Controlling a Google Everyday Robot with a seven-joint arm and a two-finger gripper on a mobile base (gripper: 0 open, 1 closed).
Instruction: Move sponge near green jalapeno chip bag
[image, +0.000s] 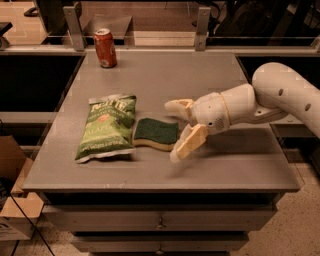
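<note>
The sponge (155, 133), dark green on top over pale yellow foam, lies flat on the grey table (165, 80) right beside the green jalapeno chip bag (107, 126), almost touching its right edge. My gripper (175, 130) is just right of the sponge, slightly above the table. Its two tan fingers are spread apart, one behind the sponge (178, 105) and one in front (188, 143). It holds nothing.
A red-orange soda can (105, 47) stands upright at the table's back left. A metal rail with posts (201, 22) runs behind the table. Drawers sit under the front edge. A cardboard box (12, 200) is on the floor at the left.
</note>
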